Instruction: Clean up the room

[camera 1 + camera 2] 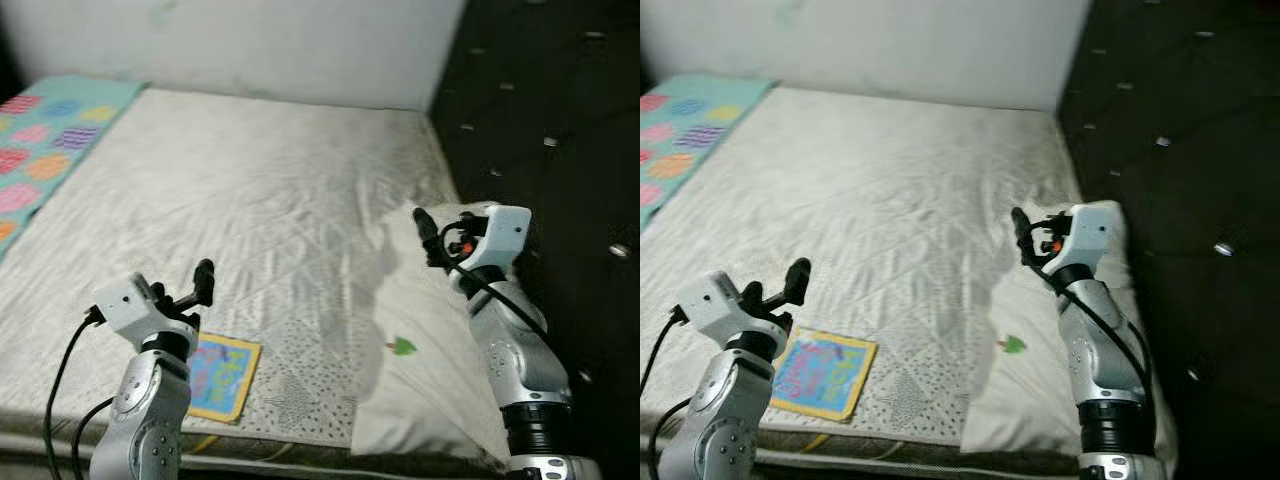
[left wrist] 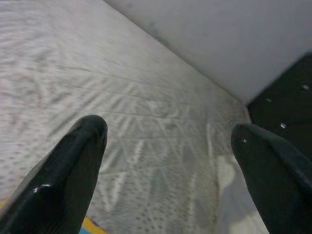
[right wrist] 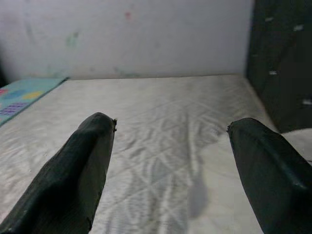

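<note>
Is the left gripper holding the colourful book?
No, the left gripper is open above the bed, and the book lies flat below it.

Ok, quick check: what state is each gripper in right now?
Left gripper: open, holding nothing, above the bed near the book.
Right gripper: open, holding nothing, above the pillow.

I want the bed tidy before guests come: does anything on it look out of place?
A colourful yellow-bordered picture book lies flat on the white mattress near its front edge, beside the left gripper. A white pillow with a small green print lies by the dark headboard, below the right gripper.
</note>
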{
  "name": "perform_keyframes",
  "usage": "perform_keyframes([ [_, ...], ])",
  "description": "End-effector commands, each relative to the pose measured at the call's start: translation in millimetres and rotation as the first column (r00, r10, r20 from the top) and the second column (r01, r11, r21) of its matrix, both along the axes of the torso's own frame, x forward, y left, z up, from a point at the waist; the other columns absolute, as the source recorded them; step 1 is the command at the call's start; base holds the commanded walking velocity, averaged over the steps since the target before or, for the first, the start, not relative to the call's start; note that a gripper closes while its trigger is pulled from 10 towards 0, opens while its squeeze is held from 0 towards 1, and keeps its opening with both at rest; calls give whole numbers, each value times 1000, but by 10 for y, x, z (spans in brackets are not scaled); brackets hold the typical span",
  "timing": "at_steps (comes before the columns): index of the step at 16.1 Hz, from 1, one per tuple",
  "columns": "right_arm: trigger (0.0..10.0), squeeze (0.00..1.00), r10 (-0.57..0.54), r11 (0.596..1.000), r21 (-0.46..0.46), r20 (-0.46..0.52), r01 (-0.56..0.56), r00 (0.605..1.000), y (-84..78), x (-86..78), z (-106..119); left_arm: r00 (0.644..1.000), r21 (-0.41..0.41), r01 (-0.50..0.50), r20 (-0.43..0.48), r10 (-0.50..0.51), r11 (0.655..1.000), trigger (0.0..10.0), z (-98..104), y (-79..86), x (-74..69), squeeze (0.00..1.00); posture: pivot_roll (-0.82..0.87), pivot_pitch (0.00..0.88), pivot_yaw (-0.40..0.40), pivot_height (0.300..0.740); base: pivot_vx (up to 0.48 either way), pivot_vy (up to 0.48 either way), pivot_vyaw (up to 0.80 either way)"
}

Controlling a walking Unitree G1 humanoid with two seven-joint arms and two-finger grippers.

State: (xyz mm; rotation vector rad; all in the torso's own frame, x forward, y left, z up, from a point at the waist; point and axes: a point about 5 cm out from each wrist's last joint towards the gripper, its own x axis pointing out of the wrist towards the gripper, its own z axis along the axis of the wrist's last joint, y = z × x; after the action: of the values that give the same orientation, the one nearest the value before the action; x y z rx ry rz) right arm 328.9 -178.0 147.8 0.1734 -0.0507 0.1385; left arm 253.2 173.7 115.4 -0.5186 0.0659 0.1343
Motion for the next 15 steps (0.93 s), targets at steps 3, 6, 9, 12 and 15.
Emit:
perform_keyframes([
  [3,10000,0,7,1000,-1,-3,-7,1000,17,3,-10,1000,-24,-5,-19,4,1000,10000,-35,-30,-5,0,-58,21,-36,740,0,334,0],
  [6,10000,0,8,1000,-5,-1,-8,1000,17,7,-5,1000,-25,-6,-18,6,1000,10000,-29,-32,-3,0,-58,22,-37,740,0,339,0],
  [9,10000,0,7,1000,-5,0,-7,1000,16,8,-6,1000,-26,-6,-17,6,1000,10000,-29,-32,2,0,-59,21,-37,740,0,362,0],
  [12,10000,0,4,1000,-5,-4,-4,1000,9,5,-12,1000,-27,-7,-19,7,1000,10000,-31,-32,7,0,-62,23,-37,740,0,379,0],
  [15,10000,0,4,1000,-9,-8,-4,1000,2,2,-22,1000,-27,-8,-20,8,1000,10000,-35,-34,9,0,-62,23,-38,740,0,414,0],
])
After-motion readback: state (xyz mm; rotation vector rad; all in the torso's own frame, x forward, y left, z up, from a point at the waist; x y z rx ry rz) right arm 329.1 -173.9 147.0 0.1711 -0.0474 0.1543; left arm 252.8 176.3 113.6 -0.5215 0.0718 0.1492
